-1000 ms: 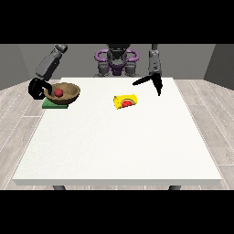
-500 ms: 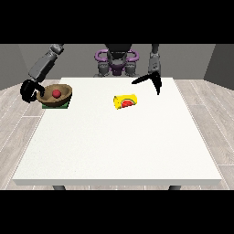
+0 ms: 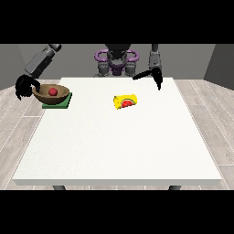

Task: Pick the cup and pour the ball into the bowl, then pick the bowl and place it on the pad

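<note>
A brown bowl (image 3: 51,94) holding a red ball (image 3: 53,91) is being held just above a green pad (image 3: 57,101) near the table (image 3: 119,146) corner, its rim touched by the curled fingers of the hand at the view's left (image 3: 23,86). A yellow cup (image 3: 125,101) is lying on its side mid-table, while the hand at the view's right (image 3: 154,75) is being held above the far edge, fingers straight and spread.

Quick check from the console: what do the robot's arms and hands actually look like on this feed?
Both hands are black: the hand at the view's left and the hand at the view's right. The forearms above them are grey, blocky segments with darker joints. Purple rings sit below the dark torso. No cables or markings show.
</note>
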